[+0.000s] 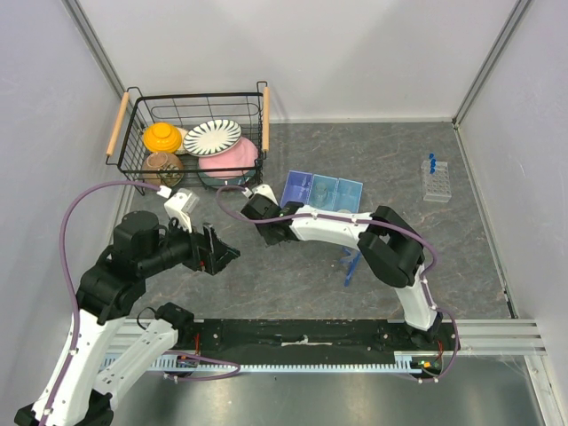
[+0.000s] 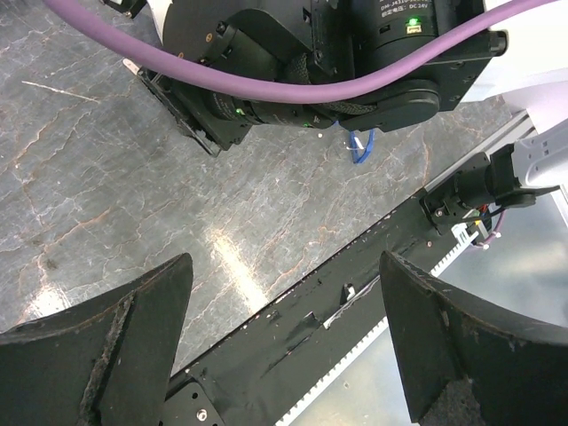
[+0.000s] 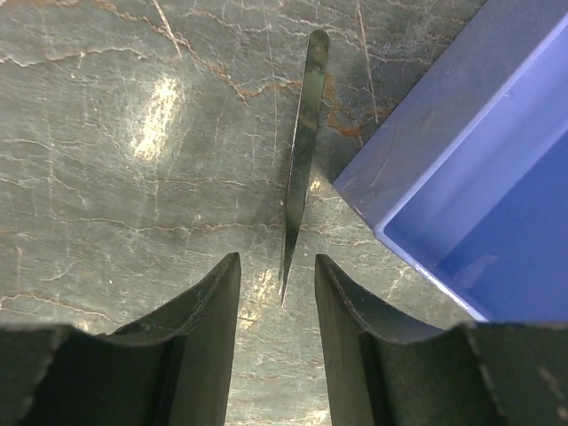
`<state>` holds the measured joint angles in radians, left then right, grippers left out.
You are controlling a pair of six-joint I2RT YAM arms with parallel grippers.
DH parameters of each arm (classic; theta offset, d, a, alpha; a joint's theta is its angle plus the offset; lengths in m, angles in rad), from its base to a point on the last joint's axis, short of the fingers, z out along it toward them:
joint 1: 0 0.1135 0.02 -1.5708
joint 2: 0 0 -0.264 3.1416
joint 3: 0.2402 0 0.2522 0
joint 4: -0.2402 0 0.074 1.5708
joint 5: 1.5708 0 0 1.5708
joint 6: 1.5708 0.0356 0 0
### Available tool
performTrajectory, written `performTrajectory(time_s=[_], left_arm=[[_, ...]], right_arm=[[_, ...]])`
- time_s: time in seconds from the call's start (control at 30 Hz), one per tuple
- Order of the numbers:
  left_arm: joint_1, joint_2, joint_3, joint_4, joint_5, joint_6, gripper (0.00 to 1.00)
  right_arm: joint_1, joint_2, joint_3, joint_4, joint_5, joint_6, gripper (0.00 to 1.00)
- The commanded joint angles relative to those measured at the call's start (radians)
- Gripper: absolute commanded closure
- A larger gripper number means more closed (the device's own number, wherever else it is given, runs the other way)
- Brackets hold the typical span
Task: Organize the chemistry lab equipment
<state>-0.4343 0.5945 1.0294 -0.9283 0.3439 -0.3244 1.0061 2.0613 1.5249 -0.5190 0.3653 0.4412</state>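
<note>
A thin metal spatula lies flat on the grey table beside the corner of a blue compartment tray. My right gripper is open and low over the table, with the spatula's pointed tip between its fingers, untouched. In the top view it is just left of the tray. My left gripper is open and empty; in its own view it hangs over the table's front edge. A clear tube rack with blue-capped tubes stands far right. Blue stick tools lie by the right arm. The white striped dish is in the wire basket.
A black wire basket with wooden handles holds striped, pink and orange crockery at the back left. The right arm's elbow stands mid-table. A black rail runs along the front edge. White walls close in on three sides.
</note>
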Motion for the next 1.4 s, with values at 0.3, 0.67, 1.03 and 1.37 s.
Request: performTrajectory(time_s=[0.3, 0.67, 1.03, 1.37], left_arm=[[-0.001, 0.011, 0.014, 0.005, 0.032, 0.03, 0.08], [-0.001, 0.016, 0.017, -0.006, 0.026, 0.035, 0.08], [0.0, 0.018, 0.026, -0.023, 0.018, 0.03, 0.08], [0.0, 0.014, 0.034, -0.02, 0.0, 0.022, 0.08]], right_arm=[[0.006, 0.068, 0.052, 0.014, 0.029, 0.011, 0.57], [0.008, 0.095, 0.061, 0.02, 0.027, 0.002, 0.8], [0.012, 0.033, 0.008, 0.013, -0.014, 0.016, 1.0], [0.074, -0.187, -0.032, -0.019, -0.06, 0.164, 1.0]])
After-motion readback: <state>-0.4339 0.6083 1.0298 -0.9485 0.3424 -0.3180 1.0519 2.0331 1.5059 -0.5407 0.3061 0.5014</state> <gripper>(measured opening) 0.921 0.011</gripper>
